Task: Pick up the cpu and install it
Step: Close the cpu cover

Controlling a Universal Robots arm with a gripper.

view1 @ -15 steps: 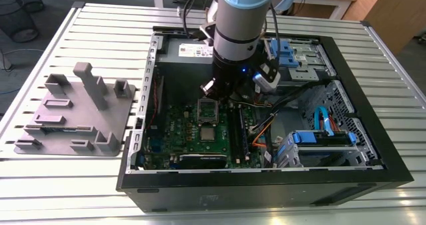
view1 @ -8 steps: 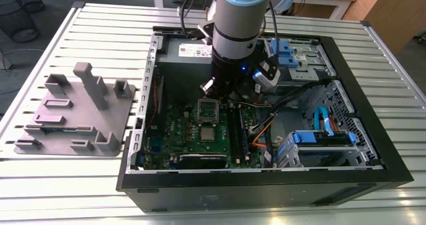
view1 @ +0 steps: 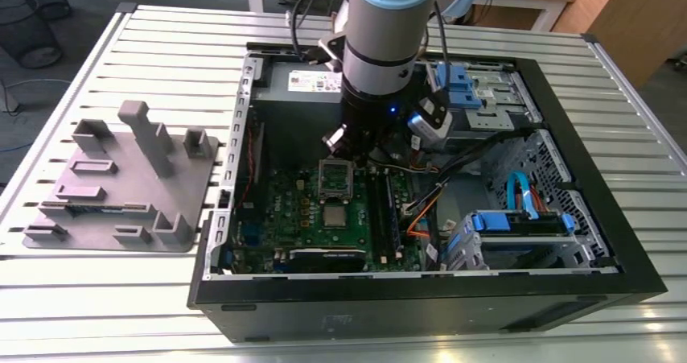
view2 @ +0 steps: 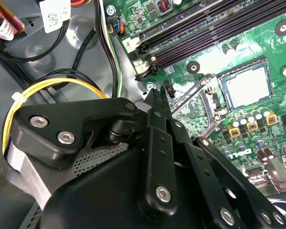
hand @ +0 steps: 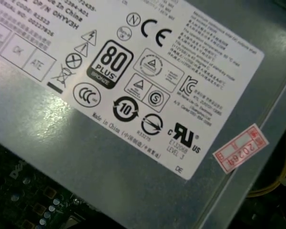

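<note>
The cpu [view2: 246,86] lies flat in its socket on the motherboard [view1: 295,210], with the hinged socket frame [view1: 336,176] open just beside it. My end effector [view2: 155,98] hangs close over that frame; it is shut and holds nothing. My worry is a nudge against the frame or the yellow cable [view2: 62,83], which could shift the chip and harm the socket contacts. The computer case [view1: 429,307] holds the board and the power supply [hand: 86,157]. On the desk [view1: 108,299], I see no chip in the grey tray [view1: 118,182].
</note>
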